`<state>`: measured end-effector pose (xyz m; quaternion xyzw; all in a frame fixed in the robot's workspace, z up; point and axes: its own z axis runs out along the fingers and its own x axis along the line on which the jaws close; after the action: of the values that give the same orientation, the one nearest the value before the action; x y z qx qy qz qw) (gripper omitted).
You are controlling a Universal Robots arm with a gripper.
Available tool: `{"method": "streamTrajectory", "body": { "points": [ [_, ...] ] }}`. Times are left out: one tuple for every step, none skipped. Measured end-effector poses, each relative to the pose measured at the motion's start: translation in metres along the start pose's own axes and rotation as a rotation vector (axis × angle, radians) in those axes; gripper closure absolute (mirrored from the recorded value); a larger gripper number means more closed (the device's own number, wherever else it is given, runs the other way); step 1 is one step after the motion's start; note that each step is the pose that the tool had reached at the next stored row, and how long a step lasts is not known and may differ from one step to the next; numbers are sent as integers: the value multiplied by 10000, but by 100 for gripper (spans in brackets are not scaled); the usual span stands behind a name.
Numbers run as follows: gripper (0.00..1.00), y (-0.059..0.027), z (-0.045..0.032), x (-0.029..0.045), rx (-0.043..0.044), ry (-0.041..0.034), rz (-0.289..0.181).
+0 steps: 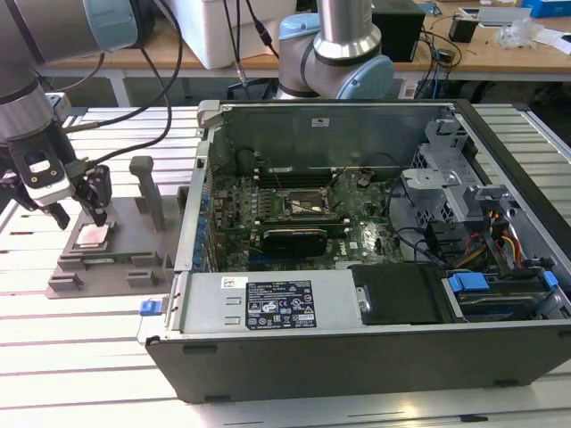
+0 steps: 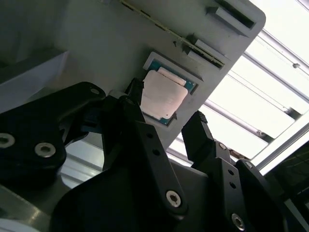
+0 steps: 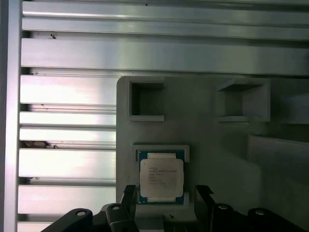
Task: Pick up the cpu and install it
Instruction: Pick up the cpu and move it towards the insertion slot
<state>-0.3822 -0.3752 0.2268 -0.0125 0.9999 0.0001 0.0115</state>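
Closest, in both wrist views: the gripper [image 3: 165, 195], black fingers [image 2: 136, 94] spread apart, one at each of two opposite sides of the cpu [image 3: 161, 175], not clamped on it. Lies flat in a square recess of the grey tray [image 3: 212, 145], silver lid up, near square with no clear long axis, edges parallel to the recess walls. Bears small dark print, not legible. Leaves only a thin gap all round.

Farther off on the slatted table [image 1: 80, 357], well apart toward the exterior view's right: the open computer case [image 1: 357, 357], a printed label [image 1: 279, 305] on its inner box, and the socket [image 1: 308, 205] on the board.
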Motion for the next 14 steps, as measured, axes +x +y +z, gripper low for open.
{"method": "streamTrajectory", "body": {
  "points": [
    [40, 0, 6, 0, 0, -1, 0],
    [40, 0, 11, 0, 0, -1, 0],
    [40, 0, 15, 0, 0, 0, 0],
    [40, 0, 20, 0, 0, 0, 0],
    [40, 0, 24, 1, 1, 0, 0],
    [40, 0, 34, 1, 0, -2, 0],
    [40, 0, 42, 1, -1, -1, 0],
    [40, 0, 70, 2, 0, 0, 0],
    [40, 0, 83, 2, 1, 0, 0],
    [40, 0, 101, 2, 0, 0, 0],
    [40, 0, 123, 3, 0, 0, 0],
    [40, 0, 140, 3, 0, 0, 0],
    [40, 0, 157, 4, 0, 0, 0],
    [40, 0, 181, 4, 0, 0, 0]
  ]
}}
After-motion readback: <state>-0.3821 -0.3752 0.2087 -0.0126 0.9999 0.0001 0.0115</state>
